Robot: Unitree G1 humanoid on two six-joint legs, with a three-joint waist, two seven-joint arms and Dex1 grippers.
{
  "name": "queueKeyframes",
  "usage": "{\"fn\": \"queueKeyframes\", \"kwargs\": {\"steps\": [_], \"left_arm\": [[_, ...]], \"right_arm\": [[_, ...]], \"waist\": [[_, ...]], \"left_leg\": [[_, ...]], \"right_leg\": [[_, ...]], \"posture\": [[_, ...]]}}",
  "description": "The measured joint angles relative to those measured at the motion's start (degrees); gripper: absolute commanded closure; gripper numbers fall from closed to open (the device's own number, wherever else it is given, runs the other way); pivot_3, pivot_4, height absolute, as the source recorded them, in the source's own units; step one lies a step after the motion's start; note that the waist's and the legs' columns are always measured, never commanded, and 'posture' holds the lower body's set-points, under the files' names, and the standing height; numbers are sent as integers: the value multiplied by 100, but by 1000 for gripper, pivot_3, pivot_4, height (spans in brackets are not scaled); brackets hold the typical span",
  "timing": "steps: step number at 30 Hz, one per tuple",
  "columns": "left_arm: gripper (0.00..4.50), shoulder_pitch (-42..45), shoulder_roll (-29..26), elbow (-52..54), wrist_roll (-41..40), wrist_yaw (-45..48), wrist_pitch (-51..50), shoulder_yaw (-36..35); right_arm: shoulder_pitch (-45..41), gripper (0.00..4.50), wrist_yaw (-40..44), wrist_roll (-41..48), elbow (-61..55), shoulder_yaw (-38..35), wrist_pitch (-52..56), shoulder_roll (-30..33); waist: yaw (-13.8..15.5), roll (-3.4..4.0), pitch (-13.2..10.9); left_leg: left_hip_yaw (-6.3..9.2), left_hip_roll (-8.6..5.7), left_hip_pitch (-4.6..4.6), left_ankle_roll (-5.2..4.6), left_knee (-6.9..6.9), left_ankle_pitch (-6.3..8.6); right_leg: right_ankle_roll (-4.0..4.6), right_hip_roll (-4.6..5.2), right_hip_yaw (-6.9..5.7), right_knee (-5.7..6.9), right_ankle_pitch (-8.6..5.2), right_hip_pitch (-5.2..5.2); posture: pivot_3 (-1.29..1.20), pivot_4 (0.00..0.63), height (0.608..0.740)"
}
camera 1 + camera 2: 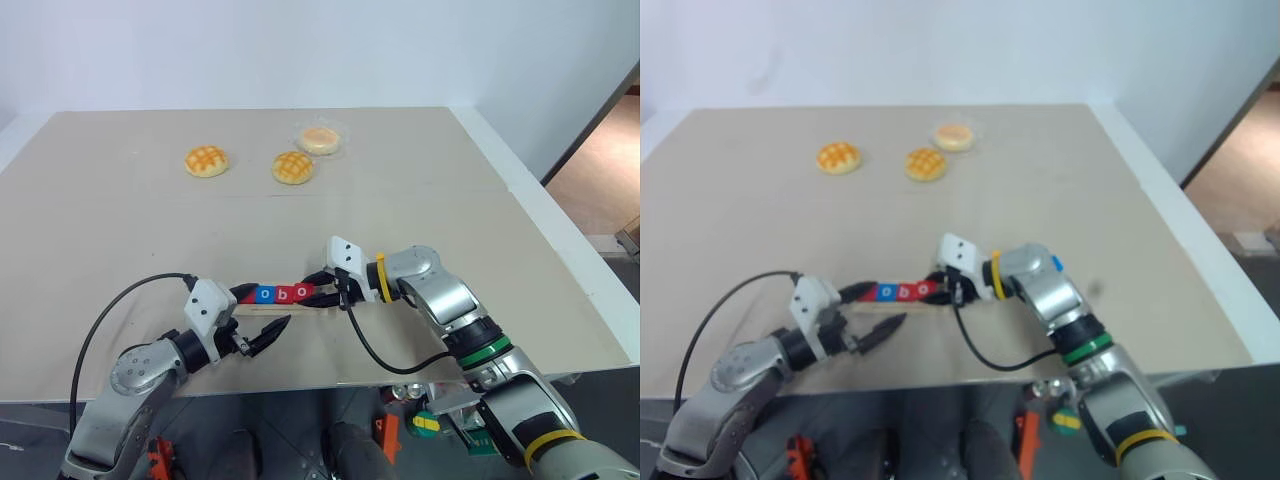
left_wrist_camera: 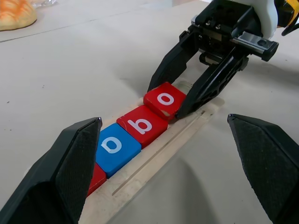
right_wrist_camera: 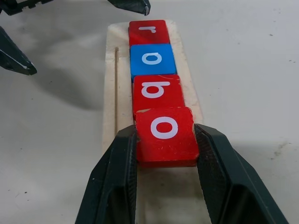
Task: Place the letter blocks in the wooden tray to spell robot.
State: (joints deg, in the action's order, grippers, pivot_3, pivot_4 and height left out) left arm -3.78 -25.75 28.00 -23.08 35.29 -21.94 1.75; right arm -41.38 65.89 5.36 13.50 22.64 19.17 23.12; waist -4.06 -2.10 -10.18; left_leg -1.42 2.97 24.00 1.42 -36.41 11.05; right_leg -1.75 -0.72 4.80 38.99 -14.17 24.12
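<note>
Right gripper [image 3: 164, 140] clamps our red o block [image 3: 164, 135] at tray [image 3: 110, 93] end | left gripper [image 2: 173, 168] spread wide | tray slot beyond free

Left tool [image 1: 262, 326] agape, right tool [image 3: 166, 154] clamped

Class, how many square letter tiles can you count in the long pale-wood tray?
4. Red r tile at the far end, then blue a tile, red b tile, and red o tile between the right gripper fingers.

tray [image 3: 112, 93]: near table edge, between both grippers; blocks [image 3: 153, 58]: four in a row in it, r, a, b, o; buns [image 1: 293, 167]: far behind
</note>
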Motion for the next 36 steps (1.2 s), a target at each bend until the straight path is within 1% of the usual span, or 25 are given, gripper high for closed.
{"fn": "queueKeyframes", "kwargs": {"steps": [7,8,12,14,15,19,20,24,27,29,30,33,36], "left_arm": [[0,-3,-2,1,6,0,-52,1],[0,-4,-2,1,7,0,-53,2],[0,-6,-2,1,11,1,-54,8],[0,-12,-3,2,13,4,-54,15],[0,-20,-6,2,14,8,-54,20],[0,-39,-24,2,22,15,-53,36],[0,-43,-31,2,25,22,-51,39],[0,-33,-180,54,41,213,-34,85],[0,6,-342,209,28,488,63,136],[0,18,-428,232,38,594,114,145],[0,18,-429,232,41,600,119,144],[0,37,-429,230,43,644,170,177],[0,61,-427,209,45,666,190,218]], "right_arm": [[0,3285,51,-16,26,0,-27,-5],[0,2230,56,-16,27,0,-26,-5],[-2,877,93,-15,49,-2,-24,-32],[-4,113,59,-14,84,-7,-15,-69],[-4,48,34,-12,86,-9,-2,-84],[-16,48,-12,55,73,-96,133,-115],[-16,48,-75,140,36,-211,264,-152],[-141,48,-649,742,-334,-1062,1005,-353],[-132,48,-1518,925,-673,-2030,1176,-161],[128,48,-2211,753,-791,-2520,1132,128],[191,48,-2317,709,-788,-2581,1125,154],[879,48,-3039,397,-962,-2818,1007,310],[1527,48,-3457,310,-1352,-3025,1046,350]], "waist": [[0,0,0],[0,0,0],[0,0,0],[-1,0,0],[-1,0,0],[-1,0,0],[-1,0,0],[-1,1,-1],[73,0,0],[130,-2,2],[131,-2,2],[133,-1,1],[122,4,-1]], "left_leg": [[-1,0,0,0,0,0],[0,0,0,0,0,0],[0,0,0,0,0,0],[0,0,0,0,0,0],[-1,0,0,0,0,0],[-1,0,1,0,0,0],[-1,0,2,0,0,0],[3,0,9,0,0,0],[5,-8,14,1,0,0],[-3,-10,14,2,1,1],[-4,-10,15,3,1,1],[-10,-10,19,2,8,2],[-10,-6,17,2,11,2]], "right_leg": [[0,0,1,0,0,0],[0,0,0,0,0,0],[0,0,1,0,0,0],[0,0,1,0,1,0],[0,0,1,0,1,0],[0,1,1,0,0,0],[0,1,1,0,0,1],[2,0,-1,2,1,9],[-4,9,-4,-1,-3,8],[-8,12,2,-5,-8,7],[-9,12,3,-5,-9,9],[-10,11,10,-4,-11,17],[-8,5,14,-1,-11,21]], "posture": [[0,150,740],[0,150,740],[0,150,740],[0,150,740],[0,150,740],[0,150,740],[0,150,740],[0,150,740],[0,150,740],[0,150,740],[0,150,740],[0,150,740],[0,150,740]]}}
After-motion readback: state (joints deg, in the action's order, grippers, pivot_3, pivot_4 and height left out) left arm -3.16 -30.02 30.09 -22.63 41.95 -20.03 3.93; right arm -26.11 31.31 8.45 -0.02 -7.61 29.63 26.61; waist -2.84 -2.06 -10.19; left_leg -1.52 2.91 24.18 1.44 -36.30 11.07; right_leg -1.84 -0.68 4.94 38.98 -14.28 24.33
